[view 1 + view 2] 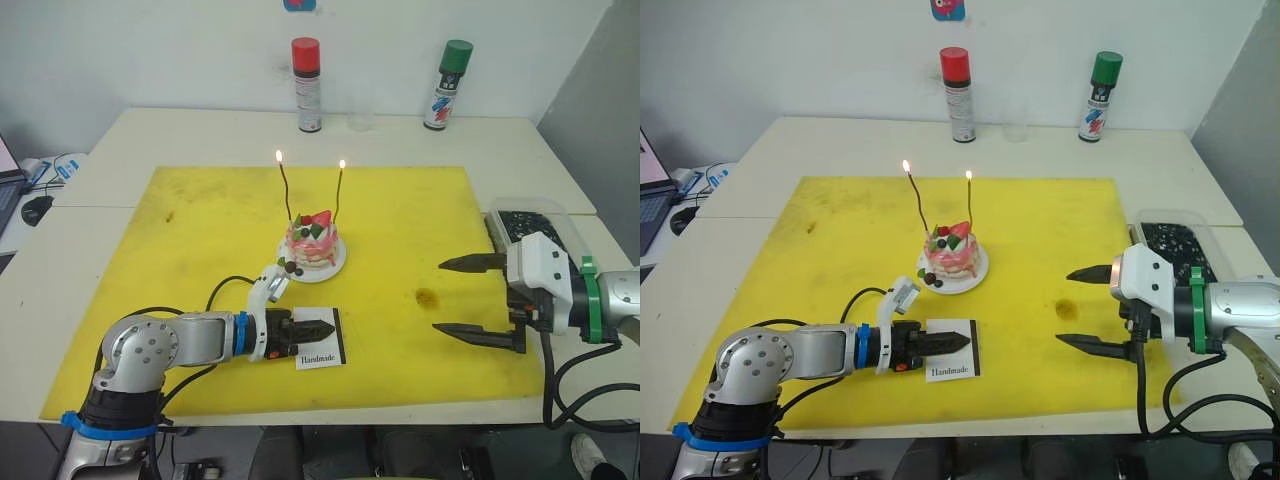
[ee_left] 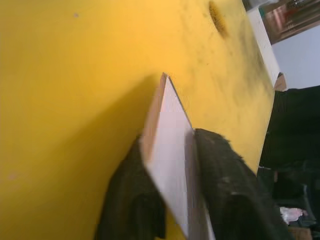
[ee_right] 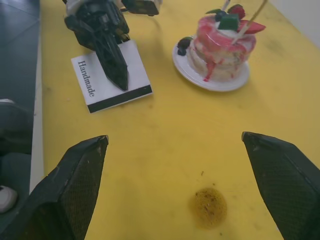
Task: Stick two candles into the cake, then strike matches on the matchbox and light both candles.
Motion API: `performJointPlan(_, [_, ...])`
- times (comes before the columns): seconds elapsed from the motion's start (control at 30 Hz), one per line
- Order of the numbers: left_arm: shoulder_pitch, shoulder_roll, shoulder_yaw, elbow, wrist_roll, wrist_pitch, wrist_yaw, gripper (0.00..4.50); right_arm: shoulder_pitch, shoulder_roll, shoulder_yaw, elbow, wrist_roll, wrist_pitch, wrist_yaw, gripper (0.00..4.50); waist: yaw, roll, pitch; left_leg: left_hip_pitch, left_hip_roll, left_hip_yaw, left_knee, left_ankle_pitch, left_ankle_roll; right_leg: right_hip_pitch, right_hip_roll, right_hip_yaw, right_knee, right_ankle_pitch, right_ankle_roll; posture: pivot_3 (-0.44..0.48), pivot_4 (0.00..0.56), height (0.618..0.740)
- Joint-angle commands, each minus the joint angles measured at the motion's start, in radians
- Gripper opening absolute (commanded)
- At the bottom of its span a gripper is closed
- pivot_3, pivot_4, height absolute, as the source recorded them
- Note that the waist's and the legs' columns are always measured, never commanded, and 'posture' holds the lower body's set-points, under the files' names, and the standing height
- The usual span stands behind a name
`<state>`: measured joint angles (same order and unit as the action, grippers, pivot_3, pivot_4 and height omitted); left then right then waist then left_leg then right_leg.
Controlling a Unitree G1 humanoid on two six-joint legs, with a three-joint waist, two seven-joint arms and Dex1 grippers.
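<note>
surface (image 1: 120,140): we see a pale surface, with a large yellow mat (image 1: 200,230) spread over most of it.
right claw (image 1: 478,297): we find it over the mat's right part, well apart from the cake, its two black fingers spread wide and nothing between them.
left claw (image 1: 318,327): low at the mat's near edge, clamped on the matchbox (the left wrist view shows a finger pressing on each flat face of it).
spray cans: a red-capped can (image 1: 307,85) and a green-capped can (image 1: 447,85) stand upright at the far edge of the surface, off the mat.
black tray (image 1: 528,225): we see it just beyond the mat's right edge, behind the right claw.
matchbox (image 3: 135,75): white, printed "handmade", with its dark strip along one long side; it sits in front of the cake, near it but not touching.
cake (image 1: 311,244): pink and white, topped with strawberry and berries, on a small white plate (image 1: 330,270) around the middle of the mat.
candles: we count two, left candle (image 1: 285,195) and right candle (image 1: 339,195), both standing in the cake and rising well above it, each with a small flame at its tip (both are lit).
stain (image 3: 208,206): a small brown mark on the mat, between the right claw's fingers in the right wrist view.
</note>
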<state>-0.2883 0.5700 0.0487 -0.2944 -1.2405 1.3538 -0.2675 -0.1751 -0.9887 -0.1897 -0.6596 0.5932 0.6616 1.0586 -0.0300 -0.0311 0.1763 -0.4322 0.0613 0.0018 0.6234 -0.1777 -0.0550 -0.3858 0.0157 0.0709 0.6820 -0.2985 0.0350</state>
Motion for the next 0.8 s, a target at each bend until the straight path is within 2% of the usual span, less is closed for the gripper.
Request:
performJointPlan(0.03, [-0.008,0.041,0.003,-0.061,0.028,-0.009,-0.038,2.36,-0.015,-0.006,0.006,-0.017,0.009,-0.007,-0.018,4.50,0.000,0.000,0.000,0.000,0.000,0.000,0.000,0.000,0.000,0.000,0.000,0.000,0.000,0.000,0.000,0.000,0.150,0.740])
performJointPlan(0.2, [-0.016,0.143,0.070,-0.121,0.004,-0.005,-0.092,3.91,-0.026,-0.008,0.014,-0.026,0.014,-0.013,-0.027,4.50,-0.002,-0.001,0.000,0.000,0.001,0.000,0.000,0.000,0.000,-0.001,0.001,0.000,0.000,0.000,0.000,0.000,0.150,0.740])
performJointPlan(0.33, [-0.004,0.312,0.140,-0.196,0.045,-0.065,-0.226,3.91,-0.061,-0.015,0.004,-0.004,0.017,-0.020,-0.021,4.50,-0.002,-0.001,0.001,0.000,0.001,0.000,0.000,0.000,0.000,-0.002,0.001,0.000,0.001,0.000,-0.001,0.000,0.150,0.740])
performJointPlan(0.4, [0.085,0.449,0.153,-0.267,0.219,-0.251,-0.392,3.91,-0.076,-0.025,-0.009,0.020,0.012,-0.037,-0.006,4.50,-0.002,-0.001,0.001,0.000,0.001,0.001,-0.001,0.000,0.000,-0.002,0.000,0.000,0.000,0.000,-0.001,0.000,0.150,0.740])
performJointPlan(0.47, [0.173,0.533,0.161,-0.264,0.382,-0.430,-0.491,3.91,-0.090,-0.029,-0.018,0.062,0.001,-0.056,0.000,4.50,-0.001,-0.001,0.001,0.000,0.001,0.004,-0.003,0.000,0.000,-0.002,-0.002,0.001,-0.002,-0.002,-0.005,0.000,0.150,0.740])
performJointPlan(0.6, [0.295,0.573,0.307,-0.114,0.597,-0.748,-0.646,3.91,-0.097,-0.070,-0.057,0.163,-0.046,-0.145,0.052,4.50,0.004,-0.001,0.002,0.000,0.000,0.005,-0.004,0.000,0.000,-0.004,-0.004,0.000,-0.002,-0.003,-0.014,0.000,0.150,0.740])
performJointPlan(0.8, [0.366,0.551,0.452,-0.013,0.660,-0.869,-0.773,3.91,-0.156,-0.110,-0.062,0.254,-0.044,-0.175,0.095,4.50,0.001,0.000,0.002,0.000,0.002,0.005,-0.006,-0.001,0.000,-0.004,-0.005,0.000,-0.002,-0.005,-0.013,0.000,0.150,0.740])
